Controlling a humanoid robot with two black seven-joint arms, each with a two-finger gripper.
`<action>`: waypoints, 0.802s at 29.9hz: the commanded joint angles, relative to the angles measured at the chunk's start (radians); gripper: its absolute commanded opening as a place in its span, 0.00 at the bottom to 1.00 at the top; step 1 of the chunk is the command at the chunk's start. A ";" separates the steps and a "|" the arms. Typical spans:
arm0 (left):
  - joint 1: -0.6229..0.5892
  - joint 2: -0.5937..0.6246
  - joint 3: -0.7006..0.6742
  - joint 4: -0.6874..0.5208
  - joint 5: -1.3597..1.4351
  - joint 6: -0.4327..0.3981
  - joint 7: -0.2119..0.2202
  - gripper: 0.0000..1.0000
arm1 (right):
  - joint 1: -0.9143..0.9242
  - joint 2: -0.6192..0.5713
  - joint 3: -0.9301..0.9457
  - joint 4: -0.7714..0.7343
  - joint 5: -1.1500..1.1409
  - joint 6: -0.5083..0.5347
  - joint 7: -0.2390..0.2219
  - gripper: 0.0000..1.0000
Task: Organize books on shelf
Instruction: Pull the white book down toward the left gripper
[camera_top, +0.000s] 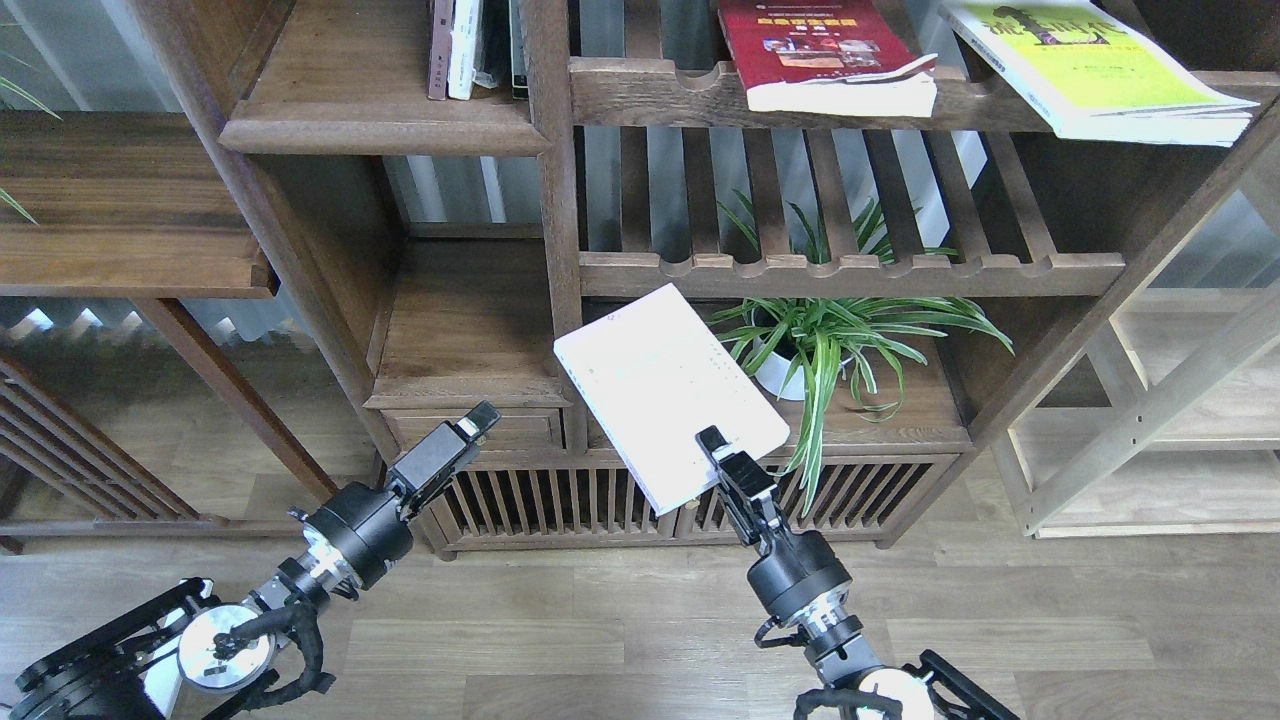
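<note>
My right gripper (716, 446) is shut on the near edge of the pale lavender-white book (665, 390) and holds it tilted in the air in front of the cabinet's centre post. My left gripper (478, 420) is empty, a short way left of that book; its fingers cannot be told apart. The dark red book (820, 50) and the yellow-green book (1090, 60) lie on the top slatted rack, overhanging its front rail. The solid dark-brown shelf (380, 130) with a rounded lip is at the upper left.
Narrow upright volumes (465, 45) stand at the back right of that shelf. A potted plant (830, 340) sits under the middle slatted rack (850, 270). A small cubby board (470, 385) and drawer lie below. A pale wood unit (1180, 400) is at right.
</note>
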 joint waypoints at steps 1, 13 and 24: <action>-0.014 -0.001 0.035 0.000 -0.022 0.000 -0.002 0.99 | 0.002 0.000 -0.031 0.017 -0.001 0.000 0.000 0.04; -0.051 -0.004 0.147 -0.010 -0.111 0.000 -0.008 0.98 | 0.017 0.000 -0.145 0.025 -0.009 0.000 0.000 0.04; -0.054 -0.010 0.161 -0.020 -0.111 0.000 -0.006 0.96 | 0.016 0.000 -0.194 0.023 -0.009 0.000 0.001 0.05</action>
